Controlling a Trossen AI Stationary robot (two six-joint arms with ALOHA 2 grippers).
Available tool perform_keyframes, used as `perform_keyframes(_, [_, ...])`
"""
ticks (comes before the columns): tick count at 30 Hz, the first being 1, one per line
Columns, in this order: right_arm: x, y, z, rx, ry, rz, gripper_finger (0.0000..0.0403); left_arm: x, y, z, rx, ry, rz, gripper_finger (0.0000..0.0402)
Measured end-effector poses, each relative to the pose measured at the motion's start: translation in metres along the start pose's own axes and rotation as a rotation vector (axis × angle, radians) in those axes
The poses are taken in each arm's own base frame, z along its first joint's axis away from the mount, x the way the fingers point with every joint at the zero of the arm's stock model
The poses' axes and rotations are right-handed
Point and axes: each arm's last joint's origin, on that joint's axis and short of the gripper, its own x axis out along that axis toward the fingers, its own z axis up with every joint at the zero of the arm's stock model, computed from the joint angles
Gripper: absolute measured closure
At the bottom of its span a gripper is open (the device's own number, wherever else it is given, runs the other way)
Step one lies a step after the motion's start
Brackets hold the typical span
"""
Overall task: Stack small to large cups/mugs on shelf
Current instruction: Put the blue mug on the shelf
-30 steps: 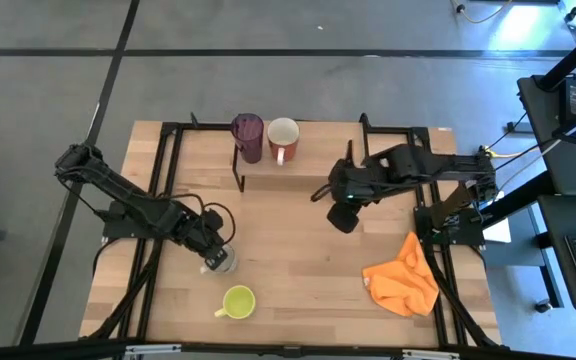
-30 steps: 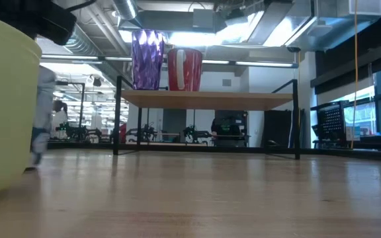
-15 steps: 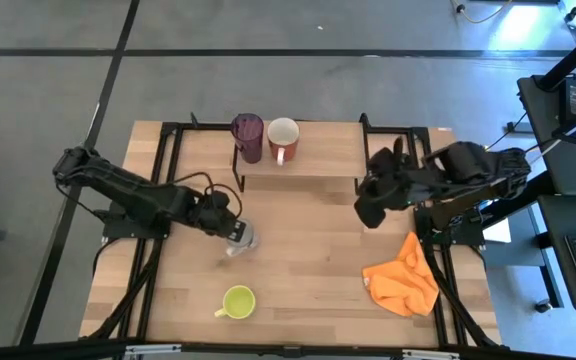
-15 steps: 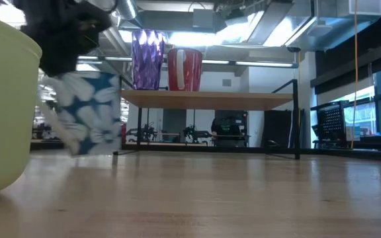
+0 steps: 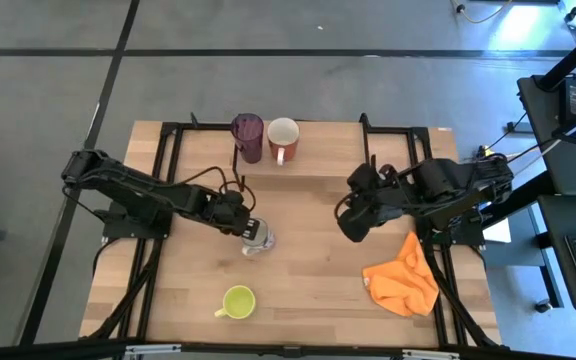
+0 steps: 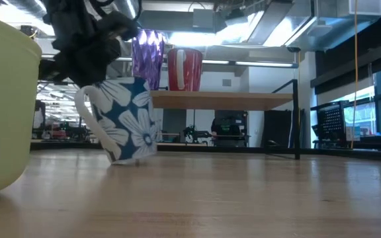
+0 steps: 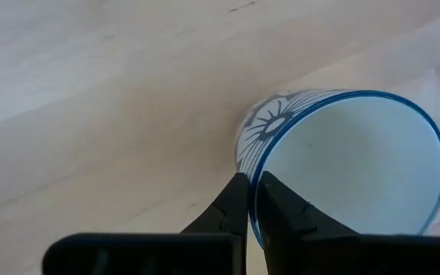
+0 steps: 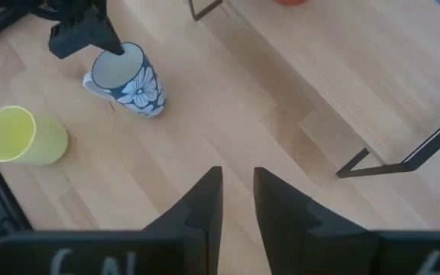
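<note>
Since half a second back the left pincer point(image 5: 248, 225) has carried the blue-and-white flower mug point(image 6: 126, 120) further toward the middle of the counter point(image 5: 308, 260), and the right arm has swung in a bit toward centre too; right now the left pincer is clamped tight on the mug's rim, one finger inside and one outside, which the left wrist view shows pretty clearly point(image 7: 342, 164); the mug is tilted, leaning with its base edge touching or just off the wood, can't tell which from the low view; it sits in front of the shelf point(image 6: 207, 99), roughly below its left end in the low view; on the shelf the purple tumbler point(image 5: 248, 135) and the red mug point(image 5: 284, 138) stand upright side by side, close together at the left end, rest of the board bare; the yellow-green mug point(image 5: 237, 301) is upright on the counter near the front edge, well apart from the flower mug; the right pincer point(image 8: 237, 200) hangs over the counter right of centre, fingers only narrowly apart and holding nothing; the orange cloth point(image 5: 402, 277) lies crumpled near the right side of the counter, just beside that arm.
</note>
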Motion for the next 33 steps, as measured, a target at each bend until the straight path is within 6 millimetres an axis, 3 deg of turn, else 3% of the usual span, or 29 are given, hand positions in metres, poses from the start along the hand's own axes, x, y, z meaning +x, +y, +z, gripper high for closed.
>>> perform_keyframes(14, [0.002,0.002,0.000,-0.003,-0.021,-0.010,0.0326,-0.002,-0.019,0.004,-0.004,-0.069,-0.142,0.0344])
perform_keyframes(24, [0.002,0.002,0.000,-0.001,-0.013,-0.005,0.0326,-0.003,-0.016,0.003,0.035,-0.042,-0.103,0.0343])
perform_keyframes(33, [0.002,0.006,0.001,0.065,0.005,0.051,0.0326,-0.005,-0.004,-0.012,0.156,0.052,0.011,0.0341])
